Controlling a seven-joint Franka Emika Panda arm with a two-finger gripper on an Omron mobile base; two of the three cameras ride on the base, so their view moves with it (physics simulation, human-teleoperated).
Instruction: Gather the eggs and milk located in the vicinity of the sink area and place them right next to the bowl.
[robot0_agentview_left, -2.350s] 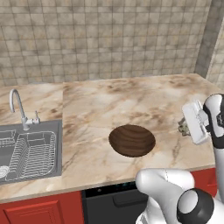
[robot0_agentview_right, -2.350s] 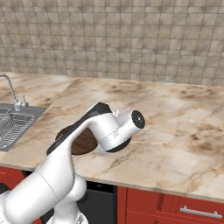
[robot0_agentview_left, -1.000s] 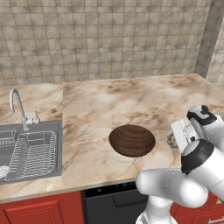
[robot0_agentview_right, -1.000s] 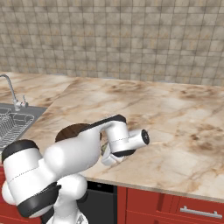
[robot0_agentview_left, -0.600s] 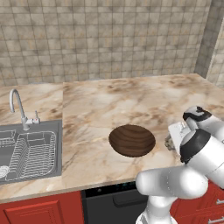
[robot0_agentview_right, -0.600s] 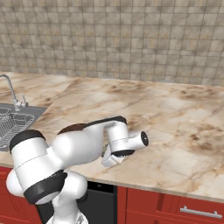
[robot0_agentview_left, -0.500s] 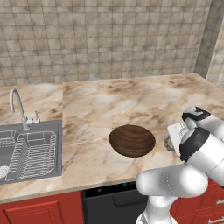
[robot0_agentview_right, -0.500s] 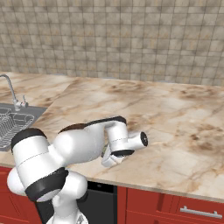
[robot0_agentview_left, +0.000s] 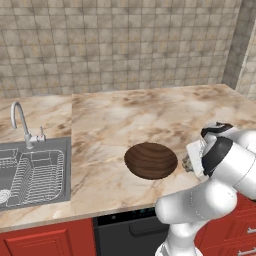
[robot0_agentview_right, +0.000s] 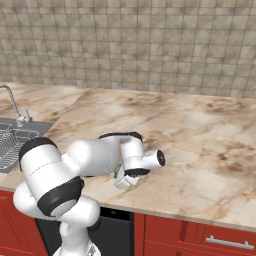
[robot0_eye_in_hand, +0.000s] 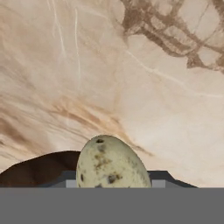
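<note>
A pale, speckled egg (robot0_eye_in_hand: 111, 164) sits between my fingertips, and my gripper (robot0_agentview_left: 188, 163) is shut on it. The hand hangs low over the marble counter, just right of the dark-brown wooden bowl (robot0_agentview_left: 150, 160). The bowl's rim (robot0_eye_in_hand: 39, 171) shows at the lower left of the hand view, close beside the egg. In the right base view my gripper (robot0_agentview_right: 122, 176) points down at the counter near its front edge, and the arm covers the bowl. The sink (robot0_agentview_left: 56, 189) lies far to the left. The milk is out of view.
A wire dish rack (robot0_agentview_left: 35, 172) sits in the sink under the curved faucet (robot0_agentview_left: 20, 120). Bare marble counter (robot0_agentview_right: 200, 145) stretches behind and to the right of the bowl. The counter's front edge runs close under my hand, with red cabinets below.
The hand has come down and moved left toward the bowl with the egg still held. Bowl and sink have not moved.
</note>
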